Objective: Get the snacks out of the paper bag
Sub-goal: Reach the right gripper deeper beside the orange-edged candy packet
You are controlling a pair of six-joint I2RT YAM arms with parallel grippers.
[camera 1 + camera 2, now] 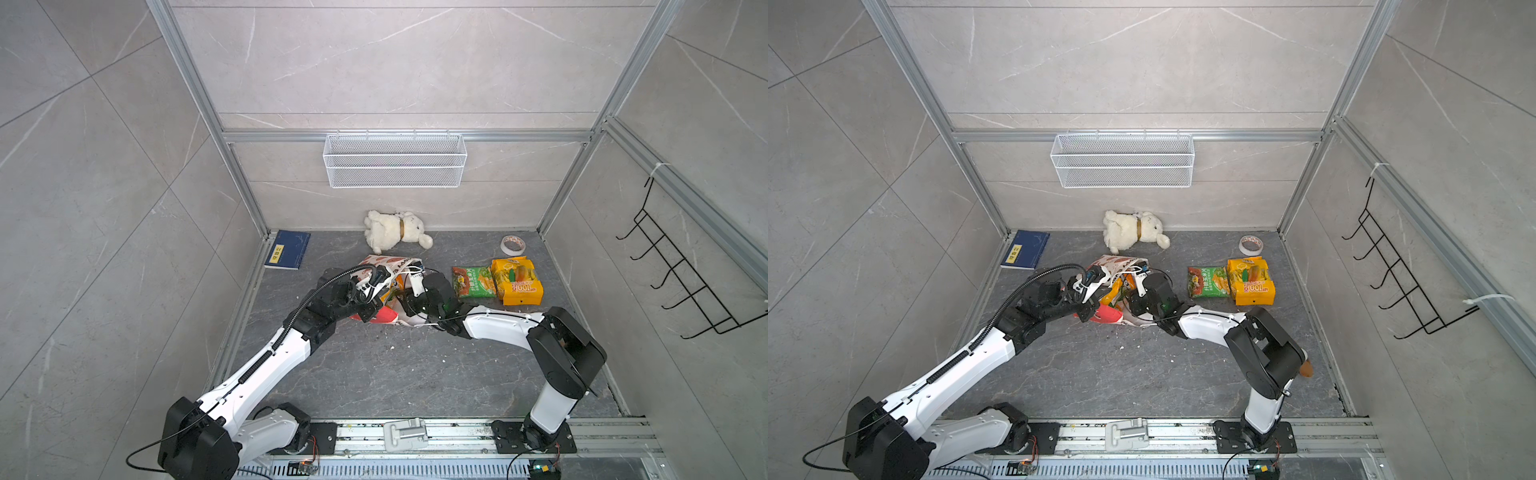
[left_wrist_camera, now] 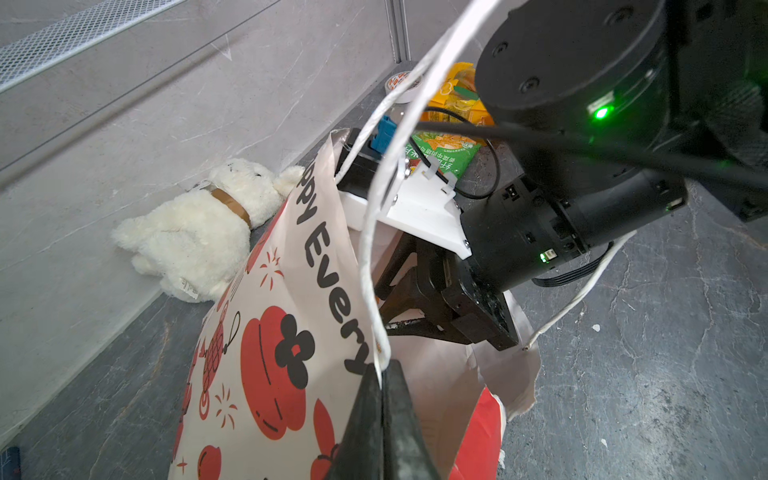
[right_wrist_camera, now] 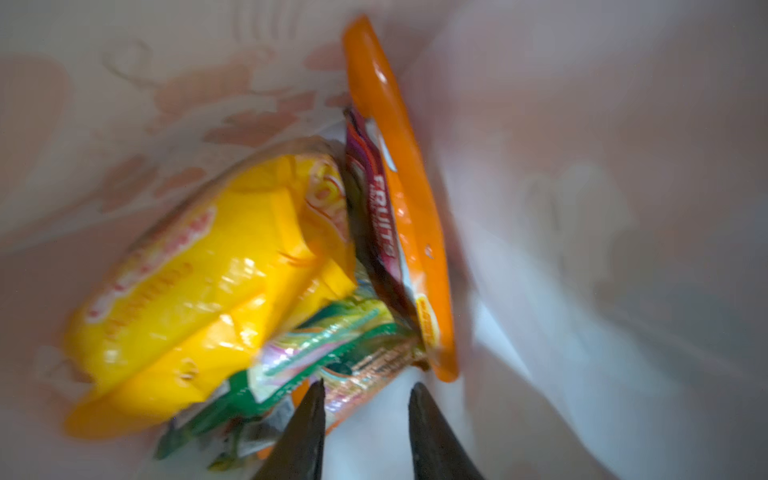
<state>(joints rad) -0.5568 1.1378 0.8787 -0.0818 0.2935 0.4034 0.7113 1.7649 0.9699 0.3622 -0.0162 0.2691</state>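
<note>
— Where's the paper bag [image 1: 384, 266]?

— Dead centre of the frame in both top views, crumpled on the dark floor [image 1: 415, 374], with both arms meeting over its mouth.

— And the left pincer [image 2: 382, 374]?

— Fingers pressed tight together on the bag's rim, right where the white cord handle [image 2: 370, 249] meets the paper.

— The right pincer [image 3: 365, 392]?

— Down inside the bag. Its own wrist camera shows the two fingers standing apart with mostly bare white paper between them, nothing pinched.

— What snacks are in there?

— The picture is smeared, but I can make out a yellow packet [image 3: 216, 291] and a green packet [image 3: 307, 361] tucked under it, its edge just beside one finger. There's also an orange packet [image 3: 415, 232] standing on edge against the bag's wall, with a dark red face reading "FRUITS".

— Any out on the floor?

— Two, right of centre in both top views: a green snack [image 1: 476, 282] and a yellow-orange snack [image 1: 517, 282], lying side by side and touching. A tape roll [image 1: 512, 244] sits just above them in the frame.

— Anything else about?

— A white plush toy [image 1: 395, 230] lies above the bag by the back wall. A blue book [image 1: 288, 249] is at the floor's upper left corner.
</note>
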